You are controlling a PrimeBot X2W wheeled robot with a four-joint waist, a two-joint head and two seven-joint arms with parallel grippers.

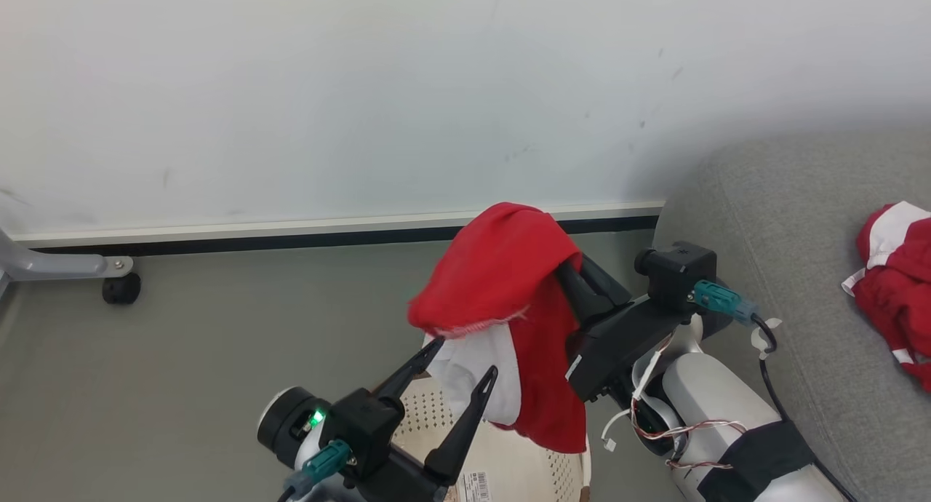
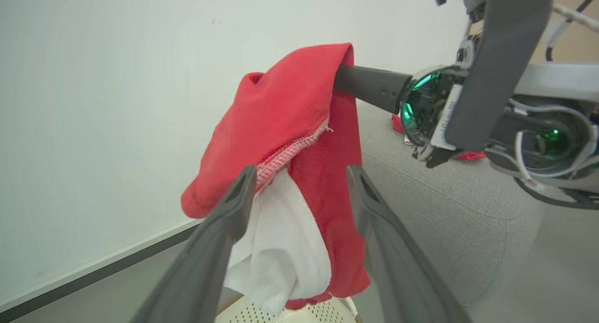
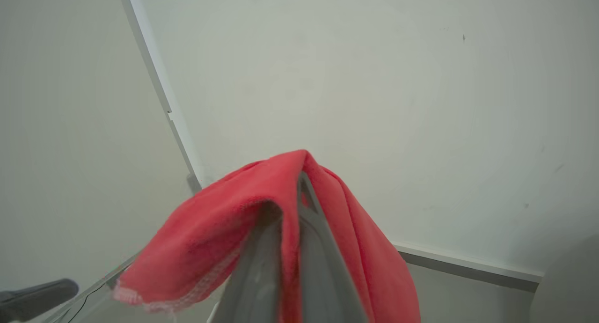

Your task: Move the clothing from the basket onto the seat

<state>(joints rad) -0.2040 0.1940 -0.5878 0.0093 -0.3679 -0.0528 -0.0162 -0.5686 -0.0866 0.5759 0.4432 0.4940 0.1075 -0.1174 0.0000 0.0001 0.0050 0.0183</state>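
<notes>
Head view: clothing (image 1: 502, 284) drapes the clamped right end effector (image 3: 301, 188) (left end effector (image 1: 467, 356) wide, seemingly clear).

PrimeBot's left gripper (image 1: 465, 356) has two long, tapering dark fingers (image 1: 460, 433) on a blocky black wrist housing (image 1: 361, 422). A green light (image 1: 316, 417) glows beside a round black-and-white joint (image 1: 285, 415), and a teal connector (image 1: 329, 462) is plugged in below. The right gripper (image 3: 303, 192) has a matching black body (image 1: 618, 342) and a small black camera box (image 1: 675, 268) with a teal plug (image 1: 716, 298) and a black cable (image 1: 761, 364). Thin red and white wires (image 1: 694, 427) loop over its white forearm (image 1: 713, 393), which is banded in black wrap (image 1: 771, 447).
</notes>
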